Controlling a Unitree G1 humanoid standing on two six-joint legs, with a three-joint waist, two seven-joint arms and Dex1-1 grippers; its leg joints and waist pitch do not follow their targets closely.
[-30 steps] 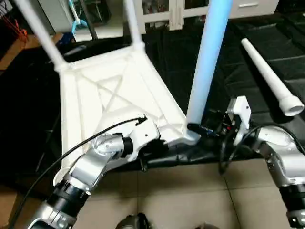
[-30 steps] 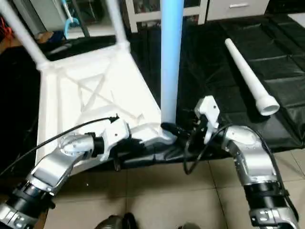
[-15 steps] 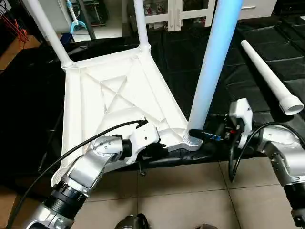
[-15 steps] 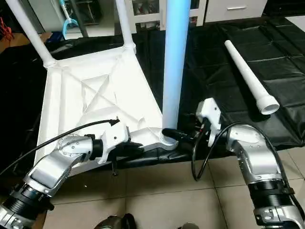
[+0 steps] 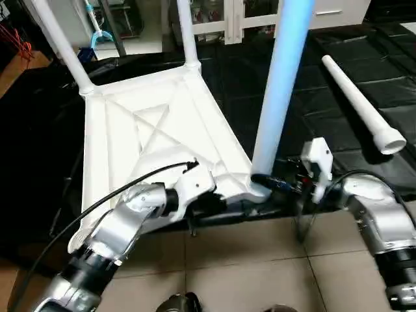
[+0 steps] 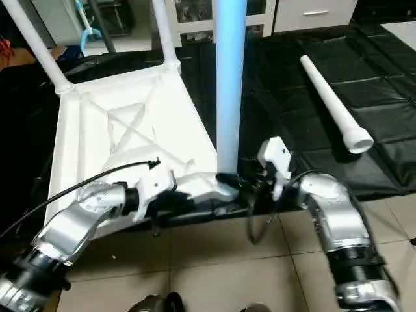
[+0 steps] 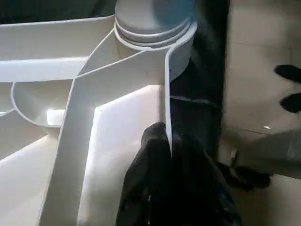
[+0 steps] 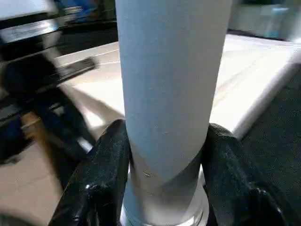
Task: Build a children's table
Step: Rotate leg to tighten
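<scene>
The right gripper (image 8: 162,188) has its two black fingers (image 8: 101,174) pressed on either side of the upright leg (image 5: 279,97), just above the corner socket (image 5: 259,190) that holds the leg's foot. That socket sits at the near right corner of the tabletop (image 5: 149,130), around 5 o'clock on the slab. The left gripper (image 7: 171,155) is closed tight on the thin near edge wall of the tabletop, just beside the same socket. The tabletop lies underside up, its X ribs showing, on a black mat (image 5: 312,84) spread over a work table (image 5: 260,266). Two more legs (image 5: 62,45) stand in the far sockets at about 11 and 1 o'clock. A fourth leg (image 5: 357,104) lies loose on the mat, well apart at 3 o'clock, its wide open end toward the robot.
</scene>
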